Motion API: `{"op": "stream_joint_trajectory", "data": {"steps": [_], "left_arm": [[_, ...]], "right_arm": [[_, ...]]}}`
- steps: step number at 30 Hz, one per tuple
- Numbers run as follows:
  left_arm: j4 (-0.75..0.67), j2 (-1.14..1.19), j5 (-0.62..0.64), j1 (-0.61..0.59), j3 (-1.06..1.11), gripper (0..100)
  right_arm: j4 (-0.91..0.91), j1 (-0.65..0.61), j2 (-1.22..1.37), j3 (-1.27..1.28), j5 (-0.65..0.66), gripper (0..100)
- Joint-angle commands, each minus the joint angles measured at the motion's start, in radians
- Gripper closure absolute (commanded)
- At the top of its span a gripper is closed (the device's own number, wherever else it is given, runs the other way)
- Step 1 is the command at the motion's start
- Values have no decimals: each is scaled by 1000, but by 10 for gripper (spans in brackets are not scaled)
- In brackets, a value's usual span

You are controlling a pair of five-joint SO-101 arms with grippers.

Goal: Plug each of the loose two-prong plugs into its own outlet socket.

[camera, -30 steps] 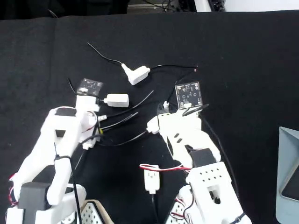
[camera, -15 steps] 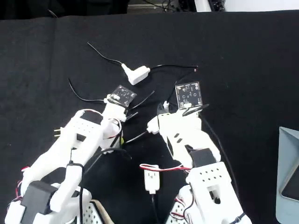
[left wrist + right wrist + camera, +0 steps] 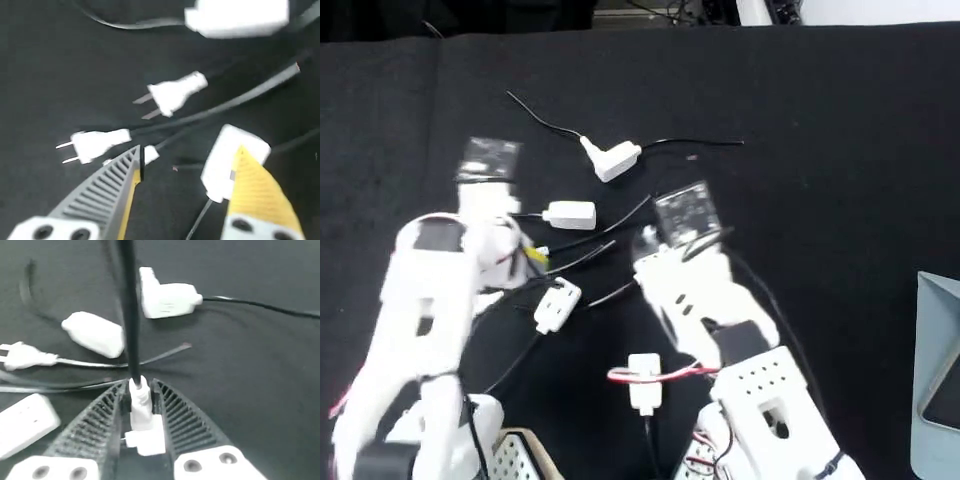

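Left arm [image 3: 425,300] & right arm [image 3: 710,300]: white shells, black servo blocks, red/white wires. Left hand [image 3: 189,150]: ribbed grey finger, yellow edging. Right hand [image 3: 139,386]: ribbed dark fingers, white bases w/ prob. screw holes.

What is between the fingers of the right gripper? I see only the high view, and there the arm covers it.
Observer: In the right wrist view the right gripper is shut on a white plug, and its black cable runs out ahead.
Operator: Is the left gripper open?
Observer: Yes. In the left wrist view the left gripper is open and holds nothing.
Operator: What lies near it?
Observer: Two loose plugs lie ahead of it. Their prongs point the same way, away from the white socket block by its yellow finger.
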Motion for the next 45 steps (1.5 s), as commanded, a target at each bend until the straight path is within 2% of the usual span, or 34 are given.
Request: {"op": "stream_joint_trajectory", "data": {"steps": [1, 5, 8, 13, 20, 29, 45], "left_arm": [[-8, -232, 60, -139, 84, 714], [-104, -394, 106, -234, 251, 714], [-181, -486, 147, -254, 369, 714], [-190, -605, 153, -259, 437, 717], [-192, -674, 153, -259, 484, 718], [-196, -675, 150, -259, 490, 718], [-192, -674, 149, -257, 489, 718]], "right_arm": [[-12, -149, -15, -22, 32, 985], [-12, -261, -15, -30, 37, 985], [-12, -327, -5, -45, 37, 985], [-44, -388, 137, -101, 34, 986], [-285, -400, 398, -128, 37, 986], [-442, -397, 529, -122, 37, 987], [-491, -393, 674, -94, 37, 987]]}}
